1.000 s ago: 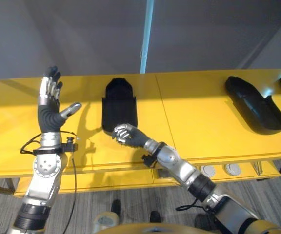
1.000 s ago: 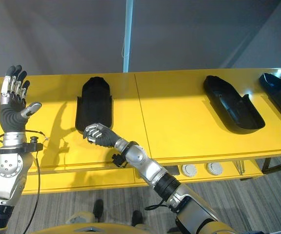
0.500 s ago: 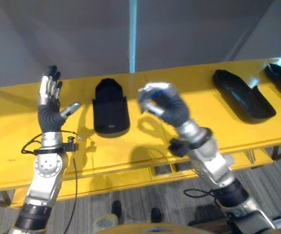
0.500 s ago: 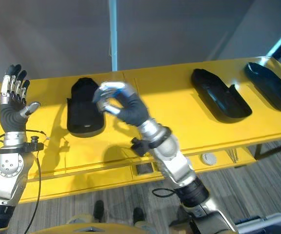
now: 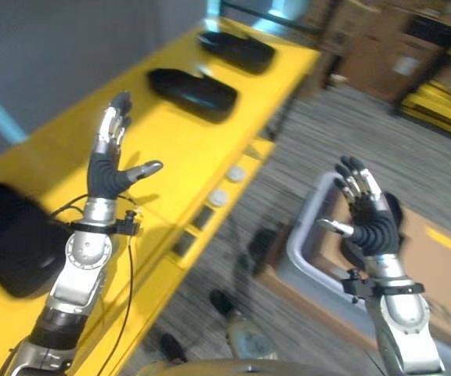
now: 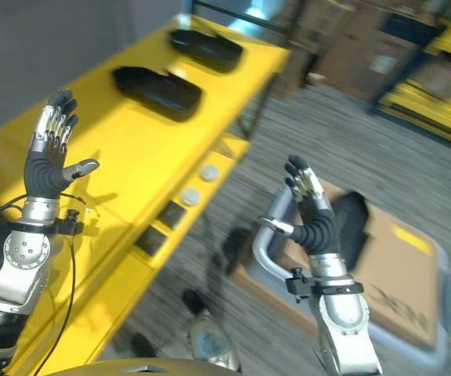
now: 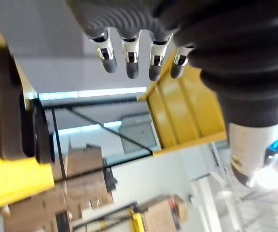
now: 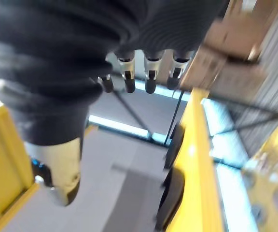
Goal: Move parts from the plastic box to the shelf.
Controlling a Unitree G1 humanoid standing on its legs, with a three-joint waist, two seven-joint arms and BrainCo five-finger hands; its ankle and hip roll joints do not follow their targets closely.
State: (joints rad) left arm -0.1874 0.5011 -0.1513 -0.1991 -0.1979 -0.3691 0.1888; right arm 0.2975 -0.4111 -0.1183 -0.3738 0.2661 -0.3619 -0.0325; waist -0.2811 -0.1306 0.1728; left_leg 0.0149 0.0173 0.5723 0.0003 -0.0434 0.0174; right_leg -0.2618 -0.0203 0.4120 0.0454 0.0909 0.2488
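- Right hand is hovering, fingers spread wide and holding nothing, high above the box rim.
- Left hand is idling over the shelf, fingers wide and empty.
- Parts are lying on the shelf beyond the left fingers; another dark one, probably, is sitting in the box behind the right fingers.
- Best lowering squarely, closing only once around it.

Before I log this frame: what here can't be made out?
- Plastic box: its contents are hidden in both eye views by the right robot hand and motion blur.
- Nearest black part on the yellow shelf: cut off by the left eye view's edge.
- Left robot hand: open, empty.
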